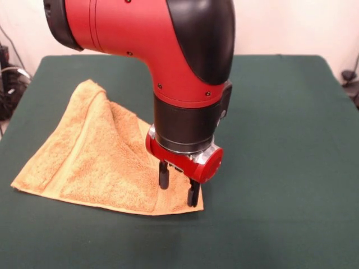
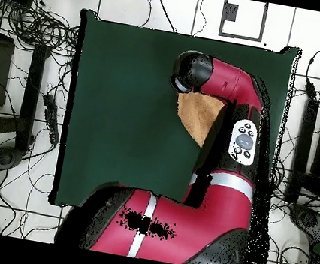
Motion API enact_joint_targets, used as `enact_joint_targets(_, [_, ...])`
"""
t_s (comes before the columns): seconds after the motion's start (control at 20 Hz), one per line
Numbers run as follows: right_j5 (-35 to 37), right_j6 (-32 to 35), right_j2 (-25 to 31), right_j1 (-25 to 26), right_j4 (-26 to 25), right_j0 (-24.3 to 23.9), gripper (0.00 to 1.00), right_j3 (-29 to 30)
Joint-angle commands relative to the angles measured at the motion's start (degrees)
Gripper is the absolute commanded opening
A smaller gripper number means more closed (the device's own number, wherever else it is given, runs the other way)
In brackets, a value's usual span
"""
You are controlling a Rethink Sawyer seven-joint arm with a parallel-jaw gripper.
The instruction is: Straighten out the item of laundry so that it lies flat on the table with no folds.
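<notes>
The orange-tan washcloth [image 1: 95, 162] lies on the left half of the dark green table [image 1: 280, 145]. It is not flat: a raised fold runs from its far corner toward the gripper. My gripper [image 1: 178, 188] points down over the cloth's near right corner. Its two black fingers [image 1: 163, 175] stand apart, with their tips a little above the cloth's surface. In the overhead view the red arm [image 2: 230, 97] covers most of the cloth, and only a tan patch [image 2: 197, 114] shows beside it on the table [image 2: 120, 116]. The gripper itself is hidden there.
Cables and dark equipment [image 2: 30, 62] lie on the floor round the table. The cloth's near left corner [image 1: 14, 184] lies close to the table's left edge.
</notes>
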Motion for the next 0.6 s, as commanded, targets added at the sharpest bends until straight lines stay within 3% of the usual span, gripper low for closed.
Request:
enact_joint_targets(0.05, [-5.0,12.9,3.0,5.6,2.8,1.5,1.0,7.6])
enact_joint_targets(0.4, [-2.3,12.6,3.4,6.1,4.8,1.4,1.0,8.7])
enact_joint_targets(0.6, [-4.2,13.1,3.5,6.3,5.5,1.7,1.0,9.5])
